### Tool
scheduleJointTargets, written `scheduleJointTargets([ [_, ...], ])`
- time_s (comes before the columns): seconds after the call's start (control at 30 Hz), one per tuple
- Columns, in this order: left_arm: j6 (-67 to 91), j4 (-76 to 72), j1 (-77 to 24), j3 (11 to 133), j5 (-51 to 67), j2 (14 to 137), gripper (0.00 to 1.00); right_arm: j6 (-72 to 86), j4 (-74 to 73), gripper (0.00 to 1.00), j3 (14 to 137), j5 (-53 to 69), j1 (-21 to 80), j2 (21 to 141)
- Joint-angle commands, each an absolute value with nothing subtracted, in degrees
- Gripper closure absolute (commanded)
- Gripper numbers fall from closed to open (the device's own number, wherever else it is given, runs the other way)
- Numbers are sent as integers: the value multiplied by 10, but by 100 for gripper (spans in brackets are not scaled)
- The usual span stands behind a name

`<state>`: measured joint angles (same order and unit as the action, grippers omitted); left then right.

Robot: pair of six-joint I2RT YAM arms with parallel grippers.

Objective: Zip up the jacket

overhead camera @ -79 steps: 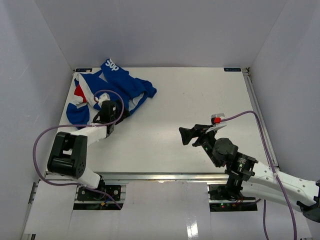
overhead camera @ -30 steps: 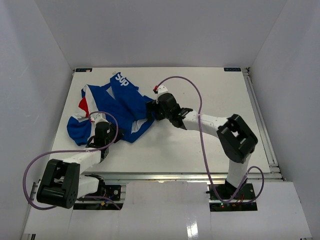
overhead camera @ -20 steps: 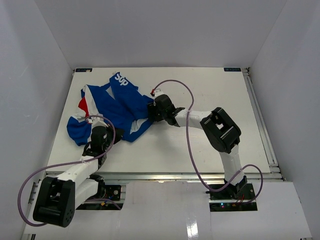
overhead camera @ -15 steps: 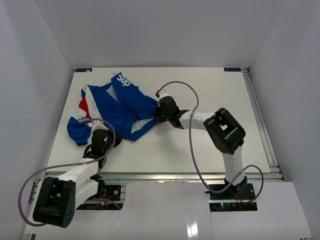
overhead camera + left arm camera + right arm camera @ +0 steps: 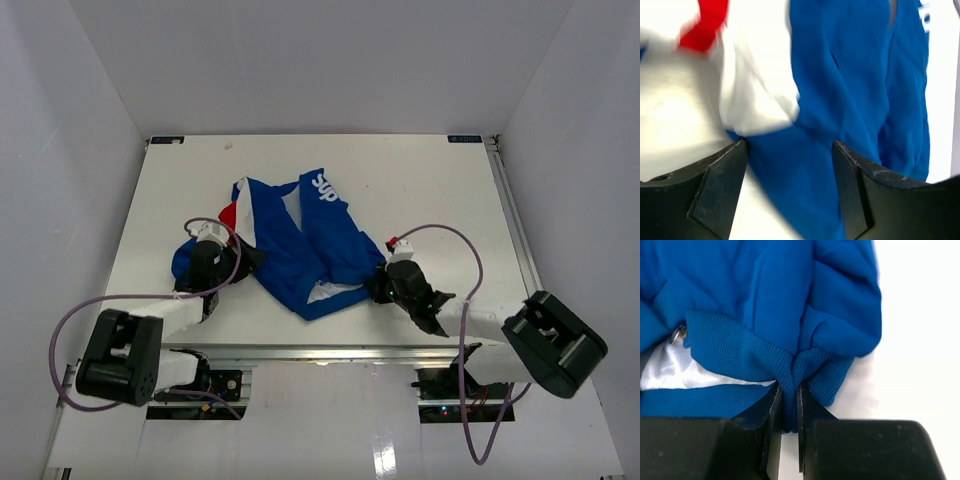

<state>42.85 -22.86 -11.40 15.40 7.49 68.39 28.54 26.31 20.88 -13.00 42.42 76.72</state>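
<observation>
1. The right arm's (image 5: 470, 320) jaws are drawn narrow, and its fingers (image 5: 771, 412) pinch a fold of the ribbed blue hem (image 5: 740, 352) of the jacket (image 5: 300, 250).
2. Just left of that pinch in the right wrist view, a strip of white lining (image 5: 670, 372) shows under the hem. A small metal piece sits at the fabric's edge above it.
3. The left arm's (image 5: 160, 310) jaws stand wide apart. The black fingers (image 5: 715, 185) flank a spread of blue cloth that fills the gap; whether they press on it I cannot tell.
4. Beyond those jaws lie a white panel and a red patch (image 5: 229, 215), at the jacket's far-left end.
5. The jacket lies rumpled on the desk (image 5: 430, 190), about mid-width and nearer the front edge, between the two arms.
6. Its long axis runs diagonally, from the red and white end at far left to the pinched hem at near right.
7. A blue part bearing white lettering (image 5: 323, 190) points toward the far side of the desk.
8. The front lies open, with lining visible.
</observation>
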Motion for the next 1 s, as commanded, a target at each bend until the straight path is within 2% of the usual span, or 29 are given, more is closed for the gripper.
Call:
scheduleJointTargets([
  [0.0,397,-269,-113,233,175,802,22,354,330,89,129,-168,463,671],
  [0.07,397,-282,-113,252,210,845,22,361,316,87,117,-187,484,626],
  [0.13,397,-286,-114,270,226,880,27,357,308,87,107,-196,494,591],
  [0.17,394,-284,-113,278,228,892,37,356,311,84,100,-198,498,573],
  [0.2,389,-270,-113,287,223,904,63,356,309,76,90,-203,501,545],
  [0.23,386,-253,-113,290,205,902,80,355,301,70,87,-207,502,527],
  [0.27,382,-239,-113,293,183,896,93,355,289,65,85,-212,503,510],
  [0.3,378,-228,-113,296,156,884,100,354,273,62,85,-220,503,492],
  [0.4,356,-165,-113,300,90,838,98,341,244,53,91,-242,504,460],
  [0.5,342,-109,-113,312,6,797,80,332,194,44,116,-288,504,446],
  [0.6,326,-57,-113,318,-64,767,40,316,181,40,145,-297,505,441],
  [0.67,321,-34,-113,331,-63,749,36,304,178,41,162,-287,505,455],
  [0.83,296,-28,-139,344,66,704,34,259,205,42,217,-224,507,527],
  [0.97,292,-15,-240,372,79,707,31,234,218,43,265,-216,514,607],
])
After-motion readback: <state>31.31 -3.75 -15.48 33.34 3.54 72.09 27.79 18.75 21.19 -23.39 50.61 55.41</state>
